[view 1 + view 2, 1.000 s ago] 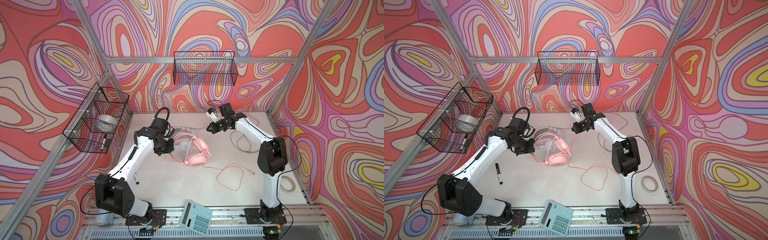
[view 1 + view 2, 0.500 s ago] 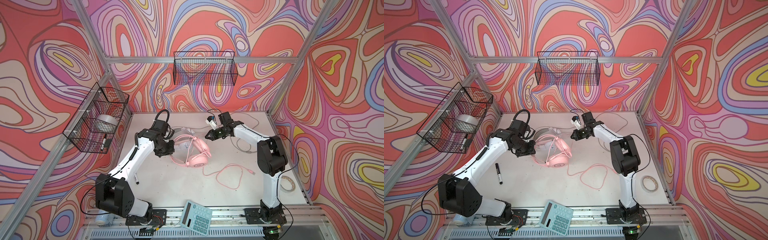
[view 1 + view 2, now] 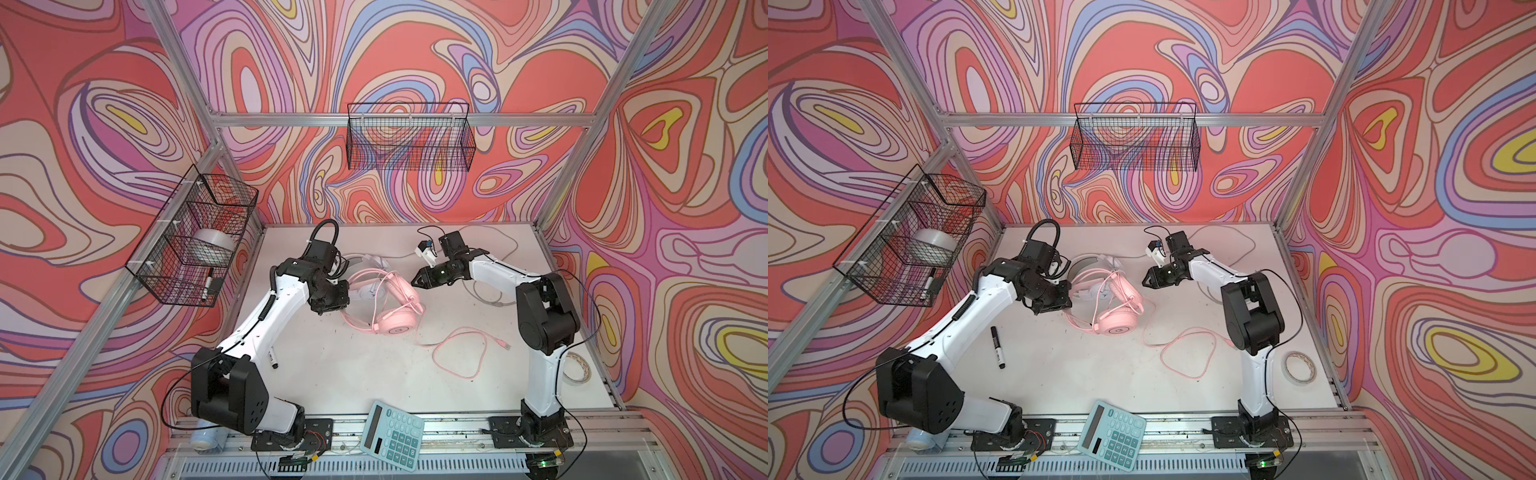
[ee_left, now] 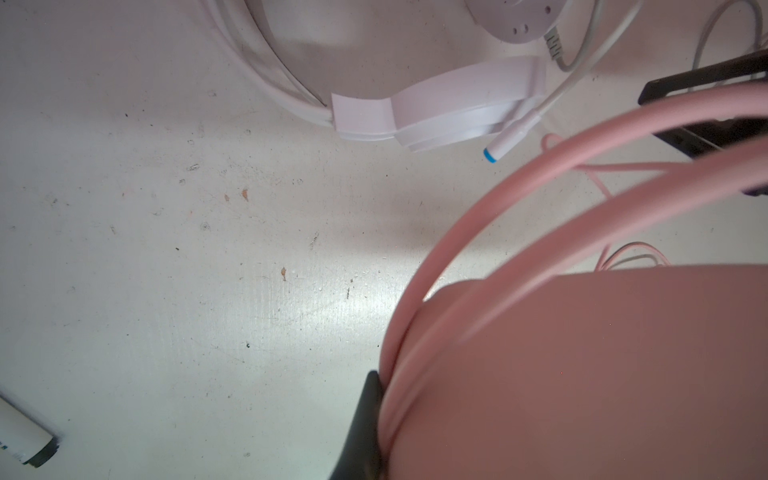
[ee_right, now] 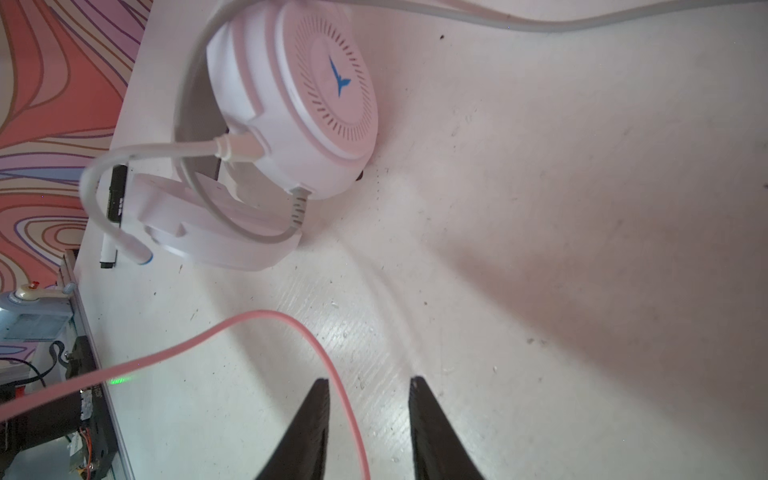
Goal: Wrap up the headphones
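The pink headphones (image 3: pixel 395 322) (image 3: pixel 1116 324) are held up over mid-table, leaning over the white headphones (image 3: pixel 368 268) (image 3: pixel 1090 266) behind them. My left gripper (image 3: pixel 332 308) (image 3: pixel 1054 309) is shut on the pink headset's headband (image 4: pixel 540 199) at the top; only one black finger (image 4: pixel 365 419) shows. My right gripper (image 3: pixel 417 281) (image 3: pixel 1147 282) (image 5: pixel 370 380) hovers open just right of the headsets. The thin pink cable (image 5: pixel 320 345) runs loose between its fingers. The rest of the pink cable (image 3: pixel 457 353) loops on the table. The white headset (image 5: pixel 299 104) lies beyond.
A black-and-white marker (image 3: pixel 997 347) lies by the left arm. A teal calculator (image 3: pixel 392 436) sits on the front rail, a tape roll (image 3: pixel 1299 365) at the right edge. Wire baskets hang on the left wall (image 3: pixel 195 237) and the back wall (image 3: pixel 409 141). The greyish cable (image 3: pixel 488 297) trails under the right arm.
My right gripper has come down toward the pink headset and opened its jaws, freeing the pink cable. The left arm has held still with its grip.
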Action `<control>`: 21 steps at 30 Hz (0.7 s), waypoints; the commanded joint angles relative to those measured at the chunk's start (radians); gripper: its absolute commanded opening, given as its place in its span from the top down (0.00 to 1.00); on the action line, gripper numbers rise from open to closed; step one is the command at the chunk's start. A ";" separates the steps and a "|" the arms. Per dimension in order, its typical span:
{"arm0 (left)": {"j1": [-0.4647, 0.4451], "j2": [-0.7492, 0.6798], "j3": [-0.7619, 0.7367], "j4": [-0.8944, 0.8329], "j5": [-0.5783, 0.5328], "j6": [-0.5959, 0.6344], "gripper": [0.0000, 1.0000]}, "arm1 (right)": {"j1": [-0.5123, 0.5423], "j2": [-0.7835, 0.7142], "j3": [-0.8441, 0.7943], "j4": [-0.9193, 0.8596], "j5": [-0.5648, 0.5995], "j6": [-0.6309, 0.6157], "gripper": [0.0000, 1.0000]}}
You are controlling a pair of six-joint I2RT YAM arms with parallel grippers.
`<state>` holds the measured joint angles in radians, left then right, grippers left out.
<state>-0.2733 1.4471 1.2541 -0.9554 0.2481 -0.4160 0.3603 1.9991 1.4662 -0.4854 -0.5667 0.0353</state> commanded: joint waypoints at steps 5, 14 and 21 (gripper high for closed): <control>-0.001 -0.002 -0.005 0.032 0.051 -0.015 1.00 | -0.032 -0.148 -0.088 0.031 0.067 -0.027 0.52; -0.001 0.009 0.003 0.035 0.052 -0.018 1.00 | -0.034 -0.365 -0.258 0.057 0.119 -0.130 0.47; -0.001 0.017 0.016 0.035 0.054 -0.023 1.00 | -0.034 -0.500 -0.430 0.052 0.143 -0.128 0.46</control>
<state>-0.2733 1.4620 1.2472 -0.9455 0.2516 -0.4206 0.3283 1.5242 1.0840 -0.4332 -0.4469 -0.0849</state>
